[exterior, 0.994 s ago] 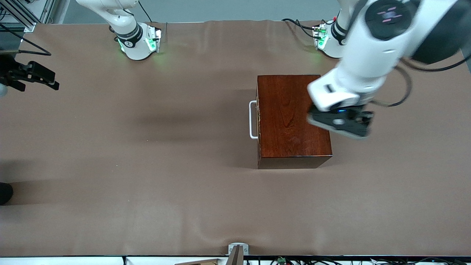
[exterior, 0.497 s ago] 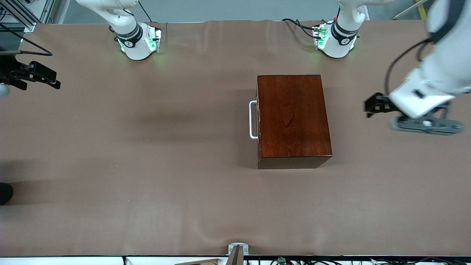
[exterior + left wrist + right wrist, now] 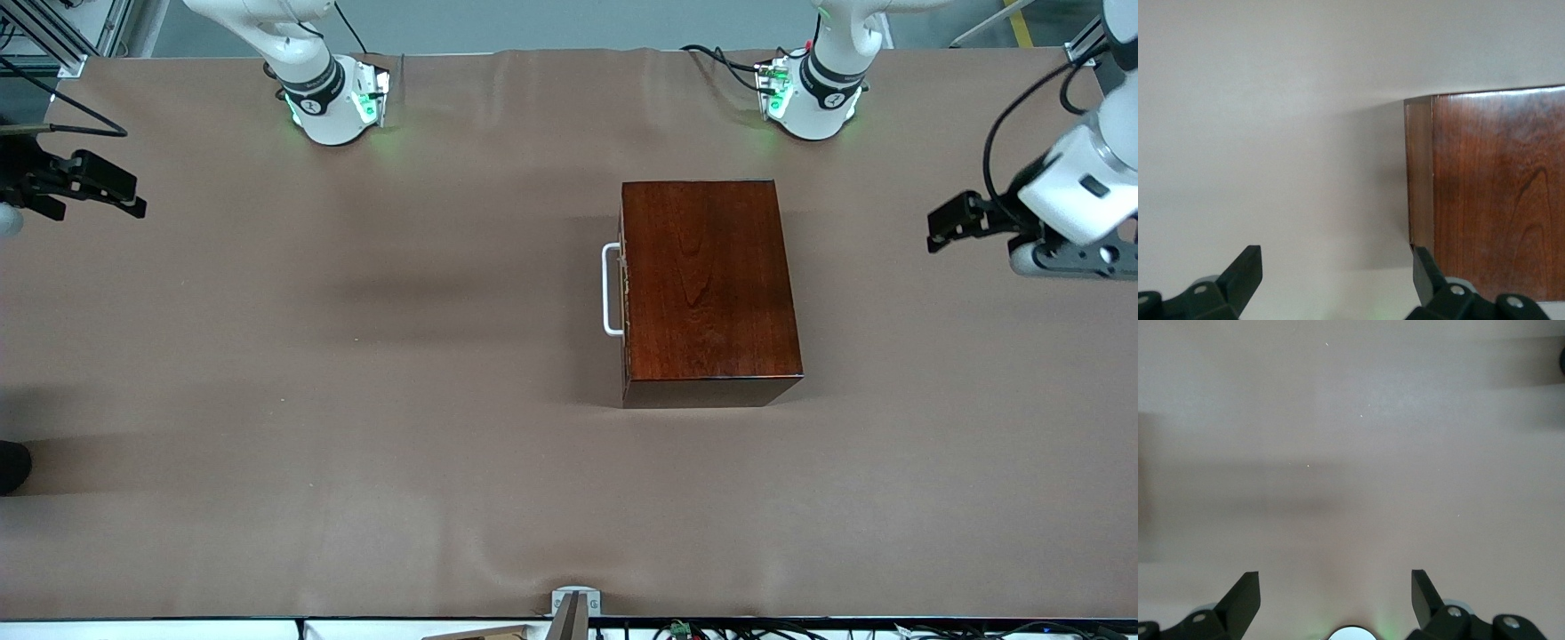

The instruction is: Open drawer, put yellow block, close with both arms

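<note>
Even, soft light from above; the pictures are clear.

The wooden box (image 3: 707,284) is glossy and throws a soft shadow on the brown table cloth (image 3: 356,444). Wide, pale shadows lie across the cloth. Green light glows at both arm bases (image 3: 356,107). The right wrist view looks pale and slightly blurred.

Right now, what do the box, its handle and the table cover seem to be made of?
The box: apparently wood under glossy reddish-brown varnish; grain lines and a sheen show on top. The handle: smooth white U-shaped bar, painted metal or plastic; I cannot tell which. The table cover: matte brown sheet, likely fabric or paper, judging by its soft ripples.
</note>
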`<state>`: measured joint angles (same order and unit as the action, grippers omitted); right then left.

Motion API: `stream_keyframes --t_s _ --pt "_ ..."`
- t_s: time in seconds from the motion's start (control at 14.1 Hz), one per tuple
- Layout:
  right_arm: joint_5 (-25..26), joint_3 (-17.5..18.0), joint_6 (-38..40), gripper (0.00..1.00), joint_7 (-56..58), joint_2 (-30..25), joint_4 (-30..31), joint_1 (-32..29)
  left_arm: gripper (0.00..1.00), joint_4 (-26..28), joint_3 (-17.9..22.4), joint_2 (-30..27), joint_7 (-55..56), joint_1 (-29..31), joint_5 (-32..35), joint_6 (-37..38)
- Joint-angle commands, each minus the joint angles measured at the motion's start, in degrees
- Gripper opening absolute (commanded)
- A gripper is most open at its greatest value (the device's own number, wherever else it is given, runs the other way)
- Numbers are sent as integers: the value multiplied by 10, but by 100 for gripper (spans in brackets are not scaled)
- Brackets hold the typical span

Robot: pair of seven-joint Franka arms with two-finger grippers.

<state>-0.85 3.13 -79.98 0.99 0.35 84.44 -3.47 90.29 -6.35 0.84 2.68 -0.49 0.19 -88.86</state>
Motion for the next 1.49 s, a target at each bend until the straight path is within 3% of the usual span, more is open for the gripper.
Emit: stream_keyframes --t_s 0.0,1.42 --pt "-5 1 3 100 -3 10 -13 -2 100 29 2 -28 -4 5 -9 -15" --pt "-3 1 -10 100 -1 19 -10 1 100 15 0 -17 10 5 -4 -17"
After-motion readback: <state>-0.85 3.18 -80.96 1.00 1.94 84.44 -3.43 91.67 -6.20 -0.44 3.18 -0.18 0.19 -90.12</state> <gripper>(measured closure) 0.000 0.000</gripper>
